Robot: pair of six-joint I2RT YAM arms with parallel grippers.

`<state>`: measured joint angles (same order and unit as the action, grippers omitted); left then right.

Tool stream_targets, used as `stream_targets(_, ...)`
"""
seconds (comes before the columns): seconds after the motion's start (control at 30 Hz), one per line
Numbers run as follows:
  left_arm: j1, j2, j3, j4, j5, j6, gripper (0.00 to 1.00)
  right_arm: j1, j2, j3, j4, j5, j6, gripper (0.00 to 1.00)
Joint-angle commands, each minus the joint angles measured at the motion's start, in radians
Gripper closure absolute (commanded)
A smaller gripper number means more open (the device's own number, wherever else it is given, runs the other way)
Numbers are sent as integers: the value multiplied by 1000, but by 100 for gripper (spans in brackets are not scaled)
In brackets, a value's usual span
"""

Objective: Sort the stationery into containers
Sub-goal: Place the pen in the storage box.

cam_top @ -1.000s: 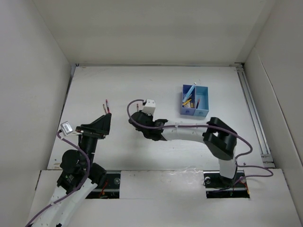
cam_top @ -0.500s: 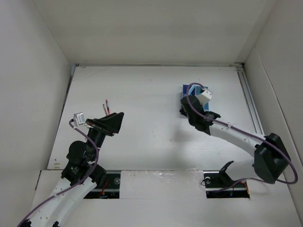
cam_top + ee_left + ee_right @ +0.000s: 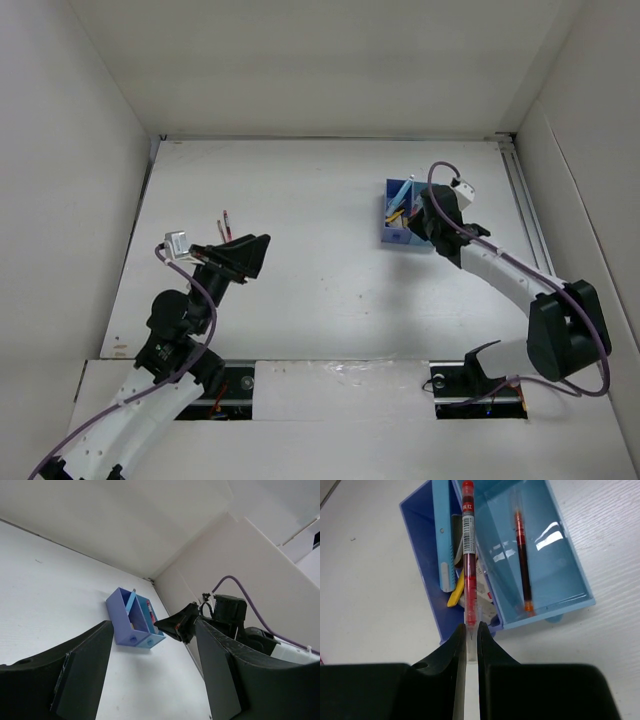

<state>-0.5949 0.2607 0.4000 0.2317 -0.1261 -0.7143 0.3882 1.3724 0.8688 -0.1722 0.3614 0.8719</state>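
Observation:
My right gripper (image 3: 472, 627) is shut on the clear tip of a red-and-white pen (image 3: 468, 555). The pen points out over the blue container (image 3: 570, 602), along the wall between its two compartments. The darker compartment holds a light blue utility knife, a yellow piece (image 3: 456, 595) and other bits. A second red pen (image 3: 521, 555) lies in the lighter compartment. From above, the right gripper (image 3: 420, 222) hangs over the container (image 3: 395, 238). My left gripper (image 3: 260, 255) is open and empty at mid-left. Two thin red pens (image 3: 226, 226) lie on the table behind it.
White walls close in the table on three sides, and a metal rail (image 3: 535, 240) runs along the right edge. The left wrist view looks across the table at the container (image 3: 131, 617) and the right gripper (image 3: 181, 625).
My right arm swung from the table's middle over to the container, still shut on the red pen. The left gripper turned from pointing away to pointing right.

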Motion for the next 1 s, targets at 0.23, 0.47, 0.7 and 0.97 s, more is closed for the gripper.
stream_targets(0.23,-5,55,-13,109,56,24,37,-97,73,41,28,-107,-68,100)
stream_targets(0.47,-5,83,-13,127,74,24,37,-134,93,59,28,-95,-77,100)
stream_targets(0.7,-5,104,-13,138,77,24,37,-134,120,87,28,-58,-86,100)
stream_targets(0.97,-5,104,-13,138,77,33,37,-152,202,156,-15,-49,-77,100)
